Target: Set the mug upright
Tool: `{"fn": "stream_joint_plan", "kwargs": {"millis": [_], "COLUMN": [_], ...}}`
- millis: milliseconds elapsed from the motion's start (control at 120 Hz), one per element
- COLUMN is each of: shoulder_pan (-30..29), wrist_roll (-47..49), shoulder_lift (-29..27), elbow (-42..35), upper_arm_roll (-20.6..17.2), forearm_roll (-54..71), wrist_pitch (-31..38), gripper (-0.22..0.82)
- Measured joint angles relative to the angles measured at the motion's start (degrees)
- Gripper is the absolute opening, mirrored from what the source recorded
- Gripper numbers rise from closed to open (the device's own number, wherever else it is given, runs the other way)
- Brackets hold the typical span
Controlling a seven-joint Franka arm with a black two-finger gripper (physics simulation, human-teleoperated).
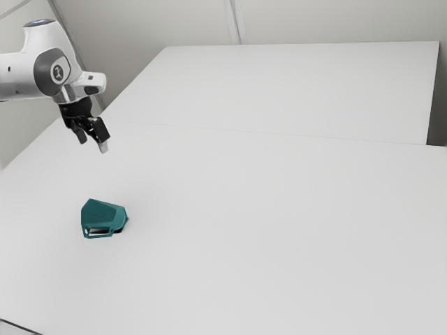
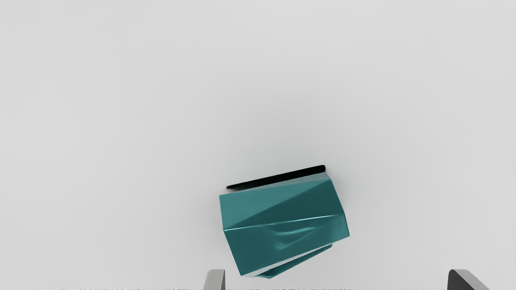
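The gripper [image 1: 92, 143] hangs above the table near the exterior view's upper left, its fingers apart and nothing between them. Below it on the table lies the teal, faceted mug [image 1: 103, 215], tipped on its side, with its handle toward the exterior view's bottom. In the wrist view the mug [image 2: 284, 225] is under and just ahead of the open gripper [image 2: 336, 282], closer to one fingertip than to the other. Its handle shows as a thin teal strip on the side toward the fingers. A black strip runs along the mug's opposite side.
A large white table [image 1: 279, 230] spreads beneath the arm and the mug. Beyond it a second white surface [image 1: 300, 87] extends toward the wall, with a thin seam between them. A dark edge crosses the exterior view's bottom left corner.
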State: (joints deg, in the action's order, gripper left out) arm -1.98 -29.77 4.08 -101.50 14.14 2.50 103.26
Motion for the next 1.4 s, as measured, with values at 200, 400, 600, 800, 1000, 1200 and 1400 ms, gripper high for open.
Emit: {"fn": "stream_joint_plan", "kwargs": {"millis": [200, 400, 600, 800, 1000, 1200, 1400], "shoulder_pan": [0.07, -2.46, -2.78, -2.13, -4.73, -8.18, -10.41], "wrist_roll": [1.31, 0.39, -1.57, -5.48, -10.15, -14.64, -18.7], "shoulder_lift": [-0.17, -0.25, 0.65, 3.78, 8.27, 11.91, 15.01], "elbow": [-0.43, -4.16, -7.31, -8.32, -8.33, -7.79, -6.74], "upper_arm_roll": [1.61, 5.87, 10.29, 14.43, 14.94, 13.89, 12.19], "forearm_roll": [-3.14, -11.16, -18.73, -24.37, -27.86, -30.51, -35.16], "wrist_pitch": [-0.21, -0.09, 0.02, -0.01, -0.18, -0.36, -2.06], "gripper": [0.6, 0.6, 0.6, 0.6, 0.6, 0.6, 0.6]}}
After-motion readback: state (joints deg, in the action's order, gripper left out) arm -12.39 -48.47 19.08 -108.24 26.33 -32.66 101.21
